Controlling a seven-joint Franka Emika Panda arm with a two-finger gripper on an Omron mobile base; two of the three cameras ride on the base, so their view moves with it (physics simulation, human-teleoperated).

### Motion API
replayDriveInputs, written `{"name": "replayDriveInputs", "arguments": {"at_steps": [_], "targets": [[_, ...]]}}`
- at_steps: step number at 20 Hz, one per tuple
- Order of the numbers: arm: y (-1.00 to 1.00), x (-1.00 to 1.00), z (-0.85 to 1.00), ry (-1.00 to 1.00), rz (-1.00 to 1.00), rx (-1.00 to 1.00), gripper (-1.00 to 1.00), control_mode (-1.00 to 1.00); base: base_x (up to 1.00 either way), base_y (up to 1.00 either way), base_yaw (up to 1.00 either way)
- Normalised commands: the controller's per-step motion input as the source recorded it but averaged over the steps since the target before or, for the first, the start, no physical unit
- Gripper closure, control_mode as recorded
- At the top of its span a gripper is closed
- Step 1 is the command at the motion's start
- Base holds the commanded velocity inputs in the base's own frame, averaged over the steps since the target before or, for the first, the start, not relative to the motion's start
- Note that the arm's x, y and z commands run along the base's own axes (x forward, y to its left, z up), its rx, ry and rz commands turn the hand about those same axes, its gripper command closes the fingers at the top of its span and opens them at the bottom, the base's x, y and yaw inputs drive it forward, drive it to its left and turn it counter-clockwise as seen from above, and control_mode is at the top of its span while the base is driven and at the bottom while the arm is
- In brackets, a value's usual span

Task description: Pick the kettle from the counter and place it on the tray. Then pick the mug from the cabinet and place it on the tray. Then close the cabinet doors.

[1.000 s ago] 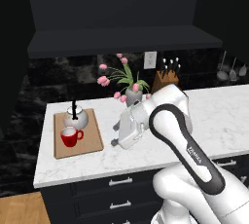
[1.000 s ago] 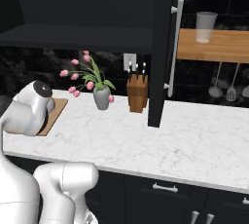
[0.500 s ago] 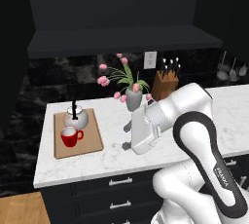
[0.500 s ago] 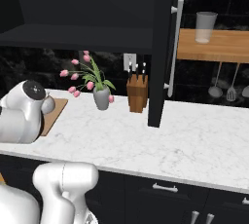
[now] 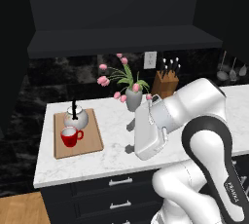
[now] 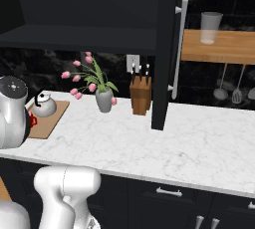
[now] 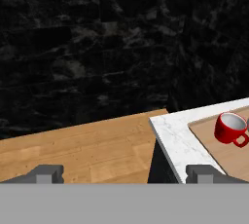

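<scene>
The kettle (image 5: 75, 117) and the red mug (image 5: 71, 136) both sit on the wooden tray (image 5: 92, 142) at the left end of the marble counter (image 5: 112, 157), the kettle toward the back, the mug just in front of it. What remains, judging by the layout, is shutting the cabinet doors.

The gripper (image 5: 130, 138) hangs low over the counter to the right of the tray, fingers spread wide and holding nothing; in the hand view the two dark fingertips (image 7: 45, 173) stand far apart, with the mug (image 7: 232, 128) and the counter's left corner ahead of them. The open cabinet (image 5: 121, 38) with its dark shelf is above, and in the right base view one door (image 6: 164, 49) stands edge-on toward the robot, its long silver handle (image 6: 178, 46) facing right.

The risks lie in the reach upward. The vase of tulips (image 5: 131, 95) stands just behind the hand — a careless lift or swing of the wrist could clip the blooms and tip it. The knife block (image 6: 140, 94) sits near the foot of the open door, so a push that drags low could knock it. The left door cannot be made out in the dark, so its position is uncertain.
</scene>
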Motion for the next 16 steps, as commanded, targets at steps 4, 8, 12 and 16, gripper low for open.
{"name": "replayDriveInputs", "arguments": {"at_steps": [4,8,12,16], "targets": [[-0.01,-0.21,0.19,-0.31,0.05,-0.11,-1.00,-1.00,0.00,0.00,0.00],[0.00,-0.24,0.19,-0.33,0.03,-0.10,-1.00,-1.00,0.00,0.00,0.00],[0.00,-0.29,0.18,-0.30,0.04,-0.07,-1.00,-1.00,0.00,0.00,0.00],[0.00,-0.29,0.23,-0.34,0.07,-0.11,-1.00,-1.00,0.00,0.00,0.00]]}}
